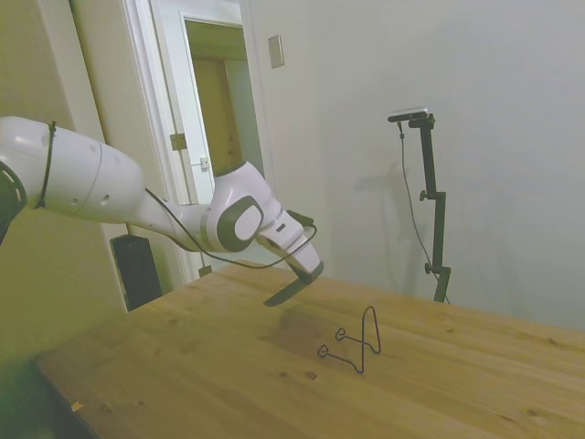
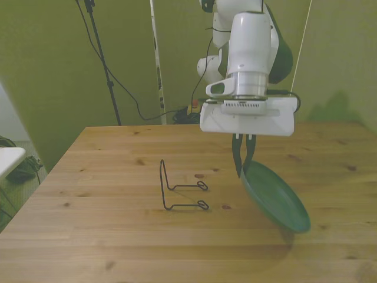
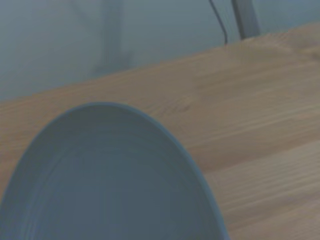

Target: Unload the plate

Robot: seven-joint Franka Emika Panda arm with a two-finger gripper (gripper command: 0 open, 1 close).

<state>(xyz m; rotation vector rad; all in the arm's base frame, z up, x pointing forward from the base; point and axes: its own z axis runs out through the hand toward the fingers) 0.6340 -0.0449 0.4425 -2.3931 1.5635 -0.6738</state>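
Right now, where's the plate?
The round grey-green plate hangs tilted above the wooden table, pinched at its rim by the hand. In the front view it is right of the empty black wire stand.

A wooden surface [image 1: 274, 384] is backed by plain pale walls [image 1: 366, 110]; an open white-framed doorway [image 1: 215, 137] is seen in the side view; black cables [image 2: 118, 82] hang behind in the front view.

The arm [image 1: 101, 183] is glossy white with dark grey joint caps and a thin black cable.
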